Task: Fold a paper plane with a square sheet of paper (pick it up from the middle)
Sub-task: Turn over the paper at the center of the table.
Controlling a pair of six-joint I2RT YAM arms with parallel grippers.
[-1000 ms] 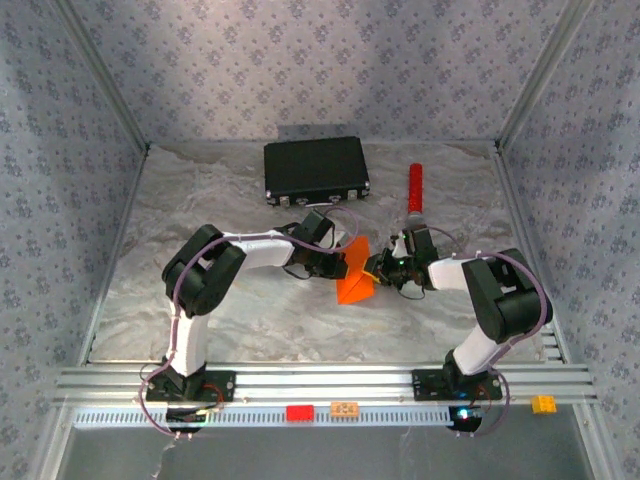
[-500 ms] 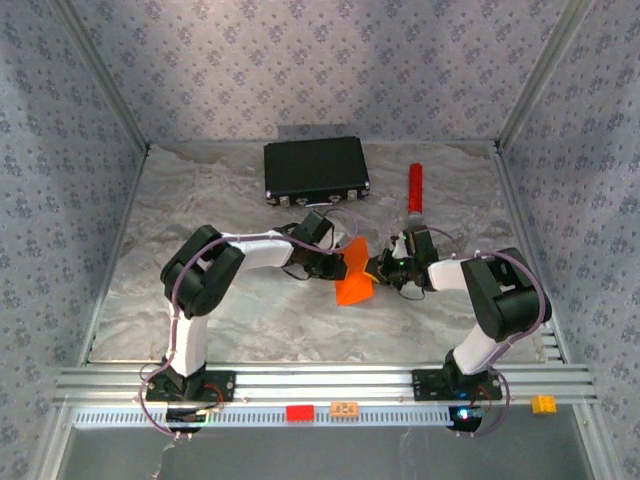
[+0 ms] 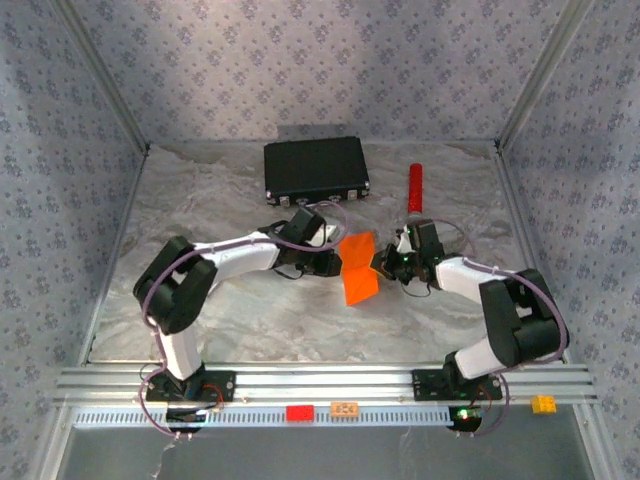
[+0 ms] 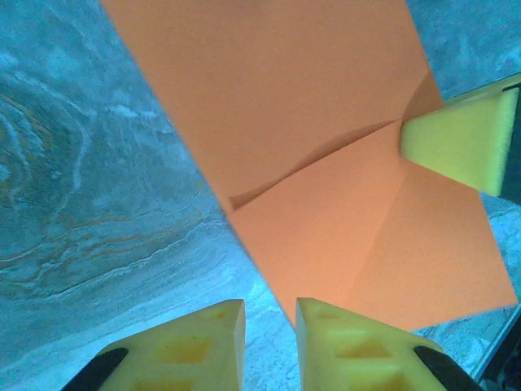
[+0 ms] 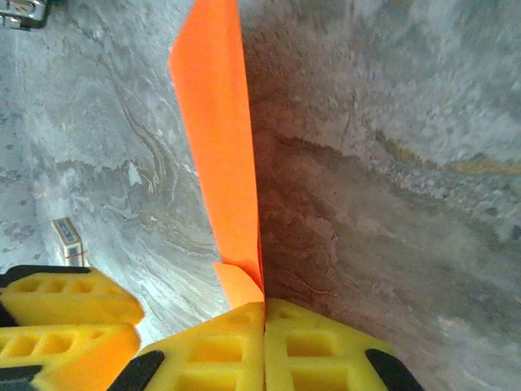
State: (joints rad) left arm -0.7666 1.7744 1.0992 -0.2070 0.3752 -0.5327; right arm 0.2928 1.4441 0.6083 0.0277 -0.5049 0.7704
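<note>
Two pincers flank the square sheet of paper (image 3: 357, 270) at mid-frame in the top view, above the counter (image 3: 250, 315). The right pincer (image 5: 264, 305) is pressed together on the sheet's right edge, holding it creased. The left pincer (image 4: 270, 305) is slightly spread and grips nothing. The sheet's nearest corner lies just beyond its gap, and the long axis runs up-down the frame. Judgement: the left pincer has just released the sheet.

Creased orange paper (image 4: 326, 122) sits beyond slightly parted yellow fingers (image 4: 350, 350).
</note>
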